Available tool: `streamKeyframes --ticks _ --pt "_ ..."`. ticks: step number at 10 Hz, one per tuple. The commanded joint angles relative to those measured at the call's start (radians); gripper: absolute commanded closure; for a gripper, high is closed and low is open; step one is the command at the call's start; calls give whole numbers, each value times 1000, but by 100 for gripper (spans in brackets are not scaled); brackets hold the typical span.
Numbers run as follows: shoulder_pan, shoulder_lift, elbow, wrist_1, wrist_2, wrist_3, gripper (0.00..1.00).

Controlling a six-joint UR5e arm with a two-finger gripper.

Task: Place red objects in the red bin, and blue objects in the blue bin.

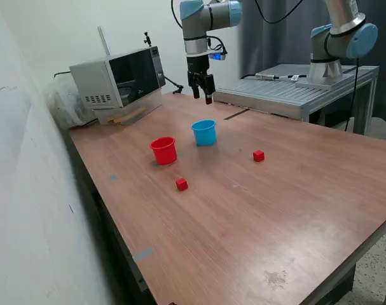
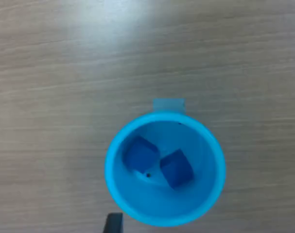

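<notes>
From the exterior view's left, the red bin [image 1: 163, 150] stood empty as far as I could see, the nearer red cube [image 1: 181, 184] loose in front of it. Just beside it sat the blue bin [image 1: 204, 132], both blue cubes [image 2: 138, 154] [image 2: 176, 168] already inside. The gripper [image 1: 201, 95] hung above, fingers apart, holding nothing. Farthest right lay the other red cube [image 1: 259, 155]; I judged a careless descent could knock a cup over
</notes>
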Motion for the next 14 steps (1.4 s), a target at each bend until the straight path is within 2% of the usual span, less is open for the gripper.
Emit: streamKeyframes --ticks 1,2,3,4,5,8,9,11,13,14 --pt "26 -61 -2 62 -2 -12 0" --pt "89 -98 -6 129 0 -33 0" --pt "147 -126 -20 150 -2 -37 0" --pt "225 -132 -66 148 5 -28 0" --pt "271 -119 -113 138 9 -17 0" --pt "396 97 -368 132 8 206 0" --pt "401 180 -435 128 6 262 0" --pt "402 318 -503 87 -5 334 0" --pt "402 441 -554 38 -72 409 0" --pt "395 467 -580 29 -74 413 0"
